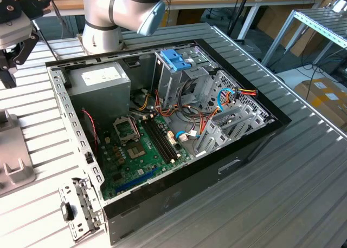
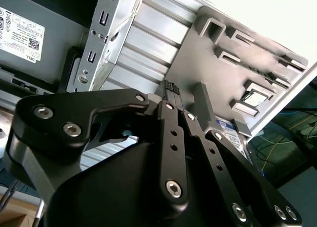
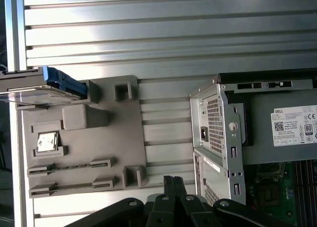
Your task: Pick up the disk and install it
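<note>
The disk (image 3: pixel 34 90) stands on edge in a slot at one corner of a grey fixture plate (image 3: pixel 84 147), with its blue carrier rail (image 3: pixel 64 81) showing. In the second wrist view a corner of the disk's label (image 2: pixel 229 129) with a blue band peeks out behind the fingers. My gripper (image 3: pixel 173 181) hovers over the ribbed table between the plate and the computer case, well apart from the disk. Its black fingers (image 2: pixel 169 95) are pressed together, shut on nothing. In the exterior view the gripper (image 1: pixel 11 58) hangs at the left, above the plate (image 1: pixel 11 167).
The open computer case (image 1: pixel 162 123) lies on the ribbed metal table (image 1: pixel 282 194). Inside are the grey power-supply box (image 1: pixel 100 77), the motherboard (image 1: pixel 141 145), and a metal drive cage topped by a blue bracket (image 1: pixel 176 58). A loose metal bracket (image 1: pixel 81 204) lies by the case's near corner.
</note>
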### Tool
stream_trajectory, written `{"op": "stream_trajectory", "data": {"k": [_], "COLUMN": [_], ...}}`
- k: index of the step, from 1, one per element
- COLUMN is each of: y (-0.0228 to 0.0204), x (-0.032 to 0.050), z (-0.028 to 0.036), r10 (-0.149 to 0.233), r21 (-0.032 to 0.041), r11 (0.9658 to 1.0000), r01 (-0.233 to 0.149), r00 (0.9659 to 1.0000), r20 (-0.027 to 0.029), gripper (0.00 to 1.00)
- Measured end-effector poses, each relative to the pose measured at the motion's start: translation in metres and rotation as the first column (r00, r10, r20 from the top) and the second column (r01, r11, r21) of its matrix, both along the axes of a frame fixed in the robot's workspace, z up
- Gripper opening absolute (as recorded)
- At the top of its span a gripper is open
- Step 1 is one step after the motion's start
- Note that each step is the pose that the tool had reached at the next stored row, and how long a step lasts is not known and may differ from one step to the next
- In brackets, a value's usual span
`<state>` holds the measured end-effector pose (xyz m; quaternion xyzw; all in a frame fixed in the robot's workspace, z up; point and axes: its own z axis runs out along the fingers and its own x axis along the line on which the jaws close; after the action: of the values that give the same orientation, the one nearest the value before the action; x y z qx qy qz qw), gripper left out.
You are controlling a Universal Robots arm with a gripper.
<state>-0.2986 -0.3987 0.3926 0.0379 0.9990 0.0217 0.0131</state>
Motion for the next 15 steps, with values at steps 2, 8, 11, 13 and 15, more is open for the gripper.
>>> {"op": "stream_trajectory", "data": {"k": [2,8,11,13,15], "y": [0.0,0.0,0.0,0.0,0.0], "x": [-0.0014,-0.0063,-0.0089,-0.0102,-0.0116], "z": [0.0,0.0,-0.0001,-0.0001,-0.0001], "r10": [0.0,0.0,0.0,0.0,0.0], "r21": [0.0,0.0,0.0,0.0,0.0], "r11": [1.0,1.0,1.0,1.0,1.0], "r01": [0.0,0.0,0.0,0.0,0.0], "r00": [1.0,1.0,1.0,1.0,1.0], "r20": [0.0,0.0,0.0,0.0,0.0], "gripper": [0.11,0.11,0.11,0.11,0.11]}}
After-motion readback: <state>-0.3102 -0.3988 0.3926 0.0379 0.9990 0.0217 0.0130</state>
